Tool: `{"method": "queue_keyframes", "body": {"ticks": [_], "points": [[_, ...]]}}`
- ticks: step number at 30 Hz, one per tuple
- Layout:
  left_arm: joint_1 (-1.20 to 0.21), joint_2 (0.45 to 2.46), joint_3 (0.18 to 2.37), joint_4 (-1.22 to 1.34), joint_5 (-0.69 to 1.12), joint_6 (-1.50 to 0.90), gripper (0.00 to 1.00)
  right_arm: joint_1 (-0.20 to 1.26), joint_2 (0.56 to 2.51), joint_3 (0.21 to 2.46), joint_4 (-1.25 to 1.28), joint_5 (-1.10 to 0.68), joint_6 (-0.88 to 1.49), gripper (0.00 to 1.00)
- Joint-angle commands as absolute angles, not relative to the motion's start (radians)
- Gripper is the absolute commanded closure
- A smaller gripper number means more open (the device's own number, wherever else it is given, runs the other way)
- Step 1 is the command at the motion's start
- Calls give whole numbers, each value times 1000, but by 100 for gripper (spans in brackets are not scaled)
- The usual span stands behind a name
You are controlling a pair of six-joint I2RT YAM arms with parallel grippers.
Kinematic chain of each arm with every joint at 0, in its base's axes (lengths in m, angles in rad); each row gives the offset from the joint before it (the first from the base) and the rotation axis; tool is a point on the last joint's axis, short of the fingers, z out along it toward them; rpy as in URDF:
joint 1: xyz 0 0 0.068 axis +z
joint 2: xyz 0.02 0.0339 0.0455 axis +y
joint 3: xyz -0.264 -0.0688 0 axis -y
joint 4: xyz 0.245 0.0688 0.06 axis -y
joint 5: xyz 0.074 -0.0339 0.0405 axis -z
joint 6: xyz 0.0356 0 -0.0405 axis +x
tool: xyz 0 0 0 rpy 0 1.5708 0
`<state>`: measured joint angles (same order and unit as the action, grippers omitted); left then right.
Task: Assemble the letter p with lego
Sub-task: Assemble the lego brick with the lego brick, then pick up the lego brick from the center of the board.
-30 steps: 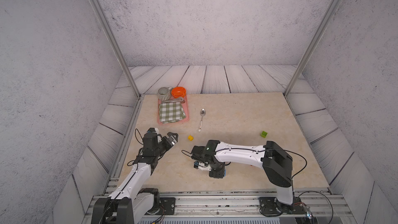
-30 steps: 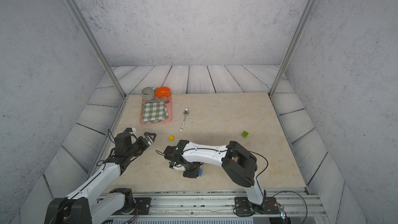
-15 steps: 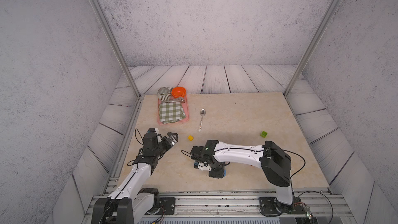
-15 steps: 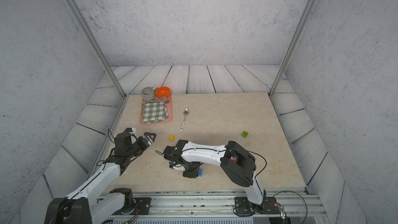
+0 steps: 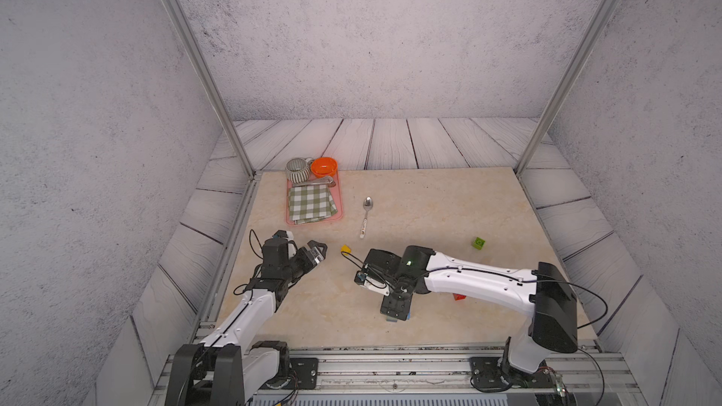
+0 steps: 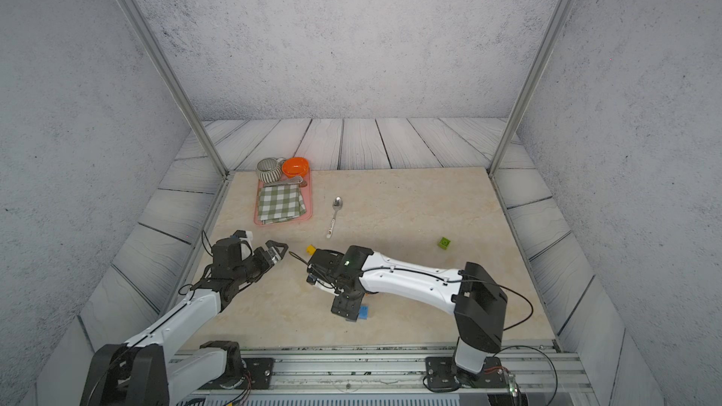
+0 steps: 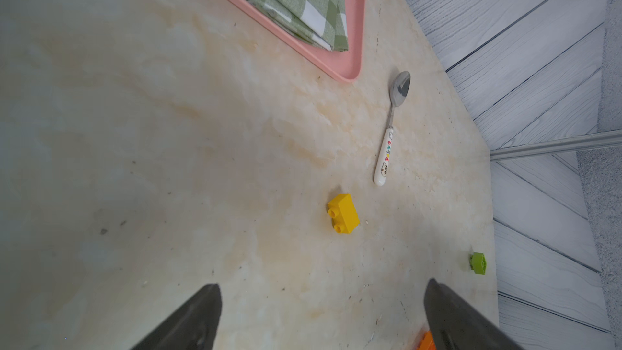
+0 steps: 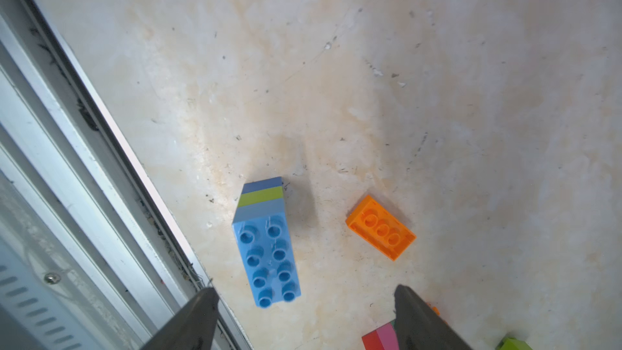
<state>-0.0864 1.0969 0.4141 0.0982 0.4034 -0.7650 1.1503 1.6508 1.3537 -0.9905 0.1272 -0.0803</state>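
Lego brick, yellow, lies near spoon with illegible coloured handle lettering.

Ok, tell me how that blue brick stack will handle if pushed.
The blue stack looks like hard, flat-sided plastic: probably stiff and easy to pinch. Likely light; a nudge should slide it on the table, not roll it. Three layers tall, so a high push might tip it.

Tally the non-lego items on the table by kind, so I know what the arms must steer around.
Tray: 1
Checked cloth: 1
Mug: 1
Orange bowl: 1
Spoon: 1
Metal utensil on the tray: 1
Total: 6
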Motion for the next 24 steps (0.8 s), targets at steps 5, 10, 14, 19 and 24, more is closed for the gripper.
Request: {"method": "queue_keyframes", "body": {"ticks": [5,10,14,19,24], "points": [[-207,1160,523,16,335,-664,2,1061,1499,1192,-786,163,77,6],[-298,1225,586,-20,316,-606,2,955,1397,1095,-708,136,172,6],[-354,1292,628,-26,319,-576,2,859,1313,1021,-659,119,231,5],[-427,1366,675,-25,324,-546,2,693,1269,978,-647,166,336,2],[-480,1394,706,-28,333,-516,2,538,1249,930,-616,175,404,0]]}}
